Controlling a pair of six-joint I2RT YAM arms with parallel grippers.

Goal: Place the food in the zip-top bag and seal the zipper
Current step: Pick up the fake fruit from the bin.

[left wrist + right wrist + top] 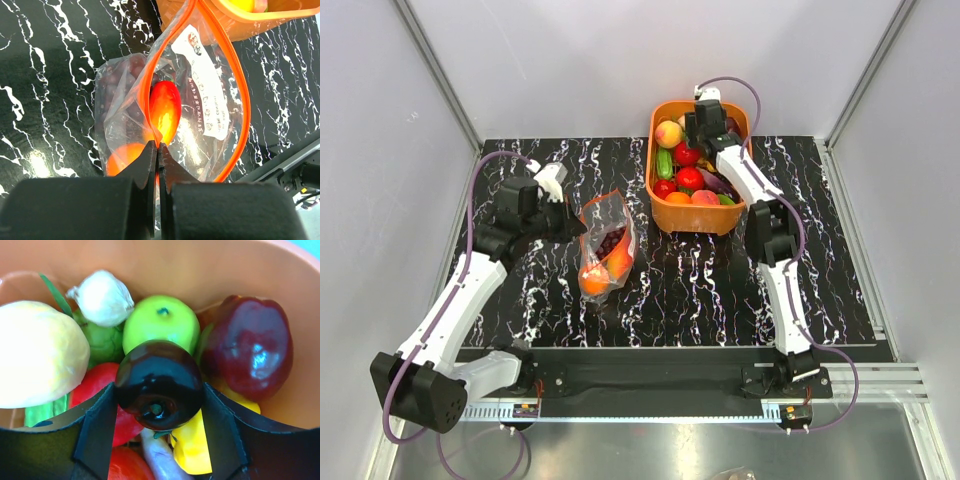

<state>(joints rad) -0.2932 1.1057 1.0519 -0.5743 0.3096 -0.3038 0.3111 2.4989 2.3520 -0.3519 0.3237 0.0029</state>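
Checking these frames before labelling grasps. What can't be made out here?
Top view: what the right fingers hold, hidden under the wrist over the basket.
Left wrist view: label print on the bag, too small; orange partly behind the left fingers.
Right wrist view: basket floor, buried under food.

Left hand (159, 146): pinched shut on zip-top bag (210, 100), pointing 3 o'clock.
Right hand (159, 390): clasping dark food (160, 372), reaching 11 o'clock.

Bag (604, 214): lay on table (720, 290), food (595, 279) inside.
Left gripper (572, 226): touched bag's edge.
Right gripper (704, 128): hung inside basket (665, 214).
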